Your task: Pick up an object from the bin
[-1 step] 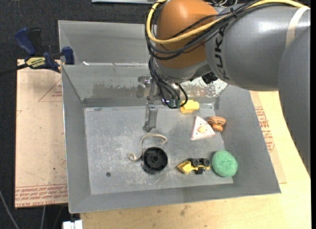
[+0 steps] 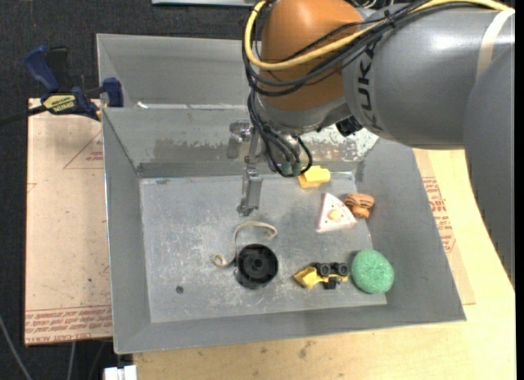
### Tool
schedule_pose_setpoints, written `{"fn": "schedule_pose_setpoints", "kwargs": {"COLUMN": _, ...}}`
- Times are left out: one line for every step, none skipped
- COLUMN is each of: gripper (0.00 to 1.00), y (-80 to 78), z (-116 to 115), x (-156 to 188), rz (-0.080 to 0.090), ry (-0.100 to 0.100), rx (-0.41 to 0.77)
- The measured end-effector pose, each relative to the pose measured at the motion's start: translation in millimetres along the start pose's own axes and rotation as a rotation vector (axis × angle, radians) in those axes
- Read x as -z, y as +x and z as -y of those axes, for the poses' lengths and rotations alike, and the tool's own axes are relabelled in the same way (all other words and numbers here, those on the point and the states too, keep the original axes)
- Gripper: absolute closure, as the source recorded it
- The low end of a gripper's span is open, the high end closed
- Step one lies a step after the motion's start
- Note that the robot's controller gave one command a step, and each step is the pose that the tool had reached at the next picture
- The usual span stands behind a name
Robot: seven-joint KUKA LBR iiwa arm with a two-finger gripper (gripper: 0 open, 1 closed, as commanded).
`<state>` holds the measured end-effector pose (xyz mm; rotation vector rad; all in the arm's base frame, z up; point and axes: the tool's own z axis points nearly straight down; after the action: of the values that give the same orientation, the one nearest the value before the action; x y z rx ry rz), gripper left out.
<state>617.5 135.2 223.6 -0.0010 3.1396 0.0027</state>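
My gripper (image 2: 246, 206) hangs below the orange dome over the middle of the bin floor, towards the back. Just below its tip lies a thin beige loop of band (image 2: 253, 229), apart from the gripper. A black round disc (image 2: 256, 266) sits in front of that loop. A small yellow block (image 2: 314, 177) lies to the gripper's right, near the cables. I see nothing held by the gripper.
On the right side of the bin floor lie a white triangular wedge (image 2: 335, 213), a small orange-brown piece (image 2: 359, 203), a yellow and black toy (image 2: 319, 275) and a green ball (image 2: 372, 272). The arm enters from the right, above them.
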Motion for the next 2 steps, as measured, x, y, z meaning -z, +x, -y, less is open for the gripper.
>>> {"fn": "schedule_pose_setpoints", "kwargs": {"gripper": 0.0, "y": 18.2, "z": 17.3, "x": -49.1, "rz": 0.002, "ry": 0.0, "rx": 0.143}}
{"fn": "schedule_pose_setpoints", "kwargs": {"gripper": 0.0, "y": 30.3, "z": 42.2, "x": -63.9, "rz": -0.003, "ry": 0.0, "rx": 0.527}}
